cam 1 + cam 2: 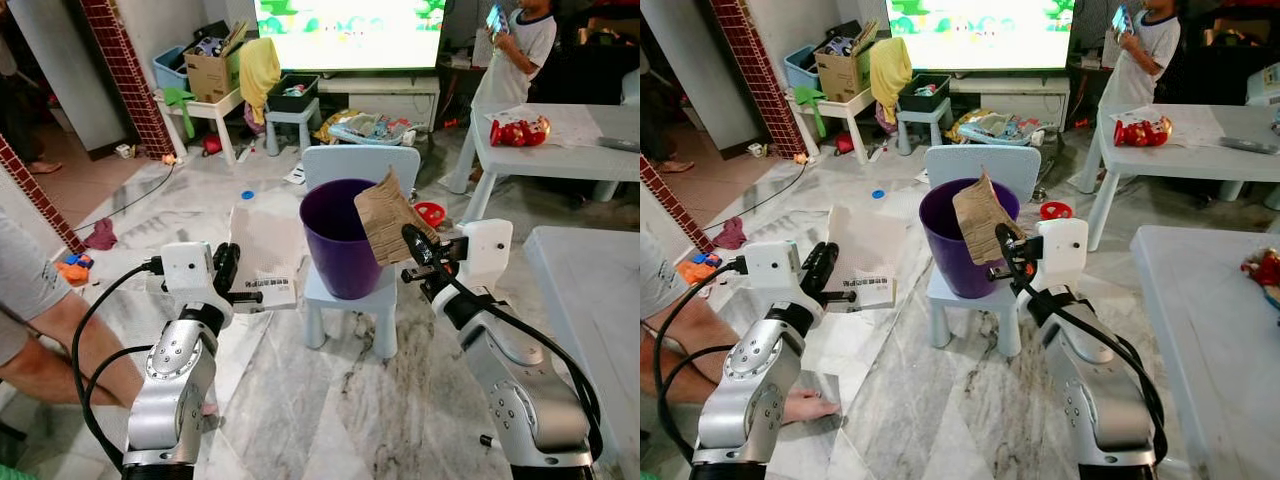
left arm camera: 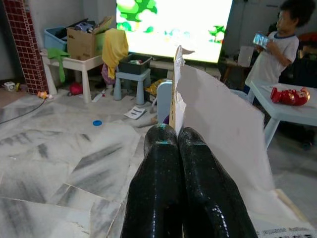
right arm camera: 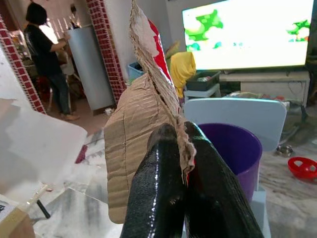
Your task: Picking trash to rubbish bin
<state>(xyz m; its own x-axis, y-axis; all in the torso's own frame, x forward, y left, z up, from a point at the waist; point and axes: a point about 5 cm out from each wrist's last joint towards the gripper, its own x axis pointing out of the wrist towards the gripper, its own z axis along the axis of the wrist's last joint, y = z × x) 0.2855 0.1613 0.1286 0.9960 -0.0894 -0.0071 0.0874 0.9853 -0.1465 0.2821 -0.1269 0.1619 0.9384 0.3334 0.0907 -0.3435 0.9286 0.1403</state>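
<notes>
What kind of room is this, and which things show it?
Most likely a family living room. A large television is switched on against the far wall, a small child's chair holding a purple bin stands on the marble floor, and toys lie on a low white table.

You see glossy, wet-looking black fingers on the right gripper (image 3: 184,163), pinching a rough, torn piece of brown corrugated cardboard (image 1: 387,216). At centre frame, the purple bin (image 1: 336,240) looks like smooth plastic, on a matt pale-blue plastic chair (image 1: 353,290). The left gripper (image 2: 177,156), equally glossy, nips a smooth white piece of cardboard (image 2: 218,126). Polished veined marble floor (image 1: 330,410) reflects light; both arms are brushed silver metal.
</notes>
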